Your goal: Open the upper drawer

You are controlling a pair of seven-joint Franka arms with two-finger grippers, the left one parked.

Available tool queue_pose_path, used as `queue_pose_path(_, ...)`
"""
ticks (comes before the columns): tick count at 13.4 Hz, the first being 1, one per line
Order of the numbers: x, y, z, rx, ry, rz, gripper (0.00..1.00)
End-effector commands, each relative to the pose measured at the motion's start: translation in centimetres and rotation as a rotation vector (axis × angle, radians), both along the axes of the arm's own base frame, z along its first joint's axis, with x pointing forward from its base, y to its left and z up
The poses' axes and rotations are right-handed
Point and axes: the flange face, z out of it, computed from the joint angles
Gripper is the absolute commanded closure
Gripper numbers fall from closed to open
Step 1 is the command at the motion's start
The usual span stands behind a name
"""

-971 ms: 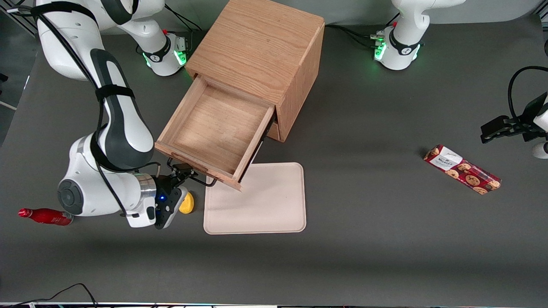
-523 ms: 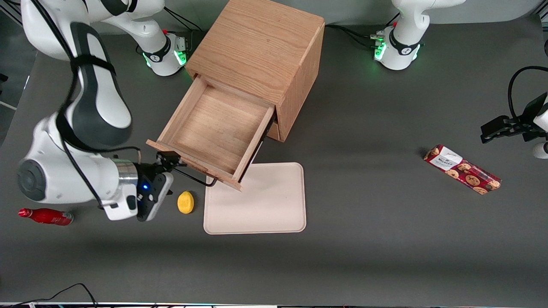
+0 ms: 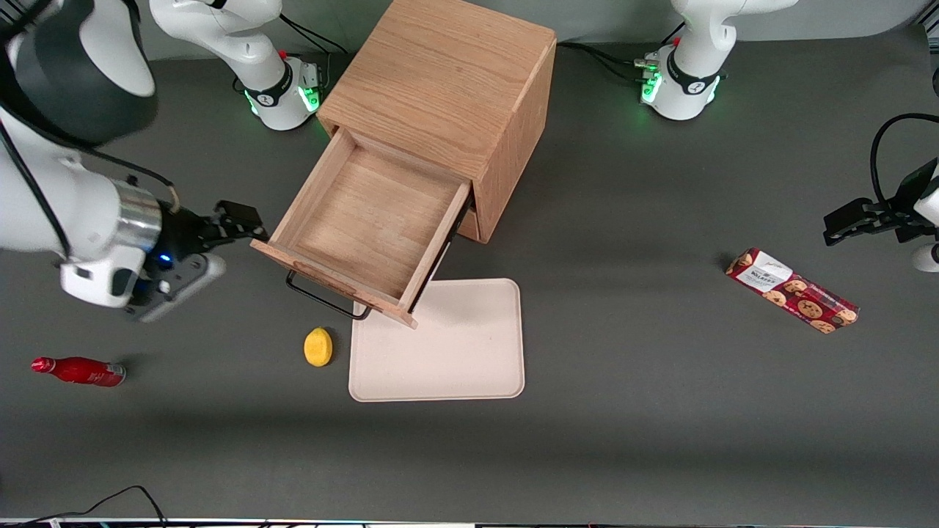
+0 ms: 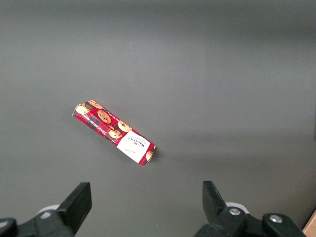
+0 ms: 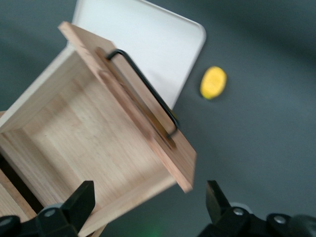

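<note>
Now the one upper drawer [image 3: 370, 224] stands pulled out, handle [image 3: 326, 296] facing the worktop's front edge; the tool [image 3: 238, 220], released, hangs beside its corner.

The upper drawer [image 3: 367, 224] stood pulled out of the cabinet [image 3: 455, 88], partly above the tray [image 3: 447, 352]. The gripper [image 3: 238, 220] hung beside the drawer's front corner, apart from the handle [image 3: 323, 297]. The lemon [image 3: 318, 346] lay just beside the tray.

The dark grey table [image 3: 631, 220] carries an oak cabinet [image 3: 447, 88]. Nearer the front camera than the cabinet lie a cream tray [image 3: 447, 352] and a yellow lemon [image 3: 318, 347]; a red bottle [image 3: 77, 370] lies toward the working arm's end, where the gripper [image 3: 238, 220] hovers open, and a biscuit packet [image 3: 791, 290] toward the parked arm's
</note>
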Motion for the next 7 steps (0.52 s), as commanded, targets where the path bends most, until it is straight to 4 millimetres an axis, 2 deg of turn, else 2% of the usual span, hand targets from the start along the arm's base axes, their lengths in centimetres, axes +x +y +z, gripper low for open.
queue_pose_path(1, -4.9, -3.3, 1.2, -0.125, -0.049, -0.179, 0.0)
queue_pose_path(4, -9.2, -6.5, 0.3, -0.148, -0.118, -0.237, 0.0)
queue_pose_path(5, -10.0, -7.6, 0.0, -0.145, -0.127, -0.256, 0.0)
queue_pose_path(7, -10.3, -9.8, 0.2, -0.15, -0.133, -0.294, 0.0)
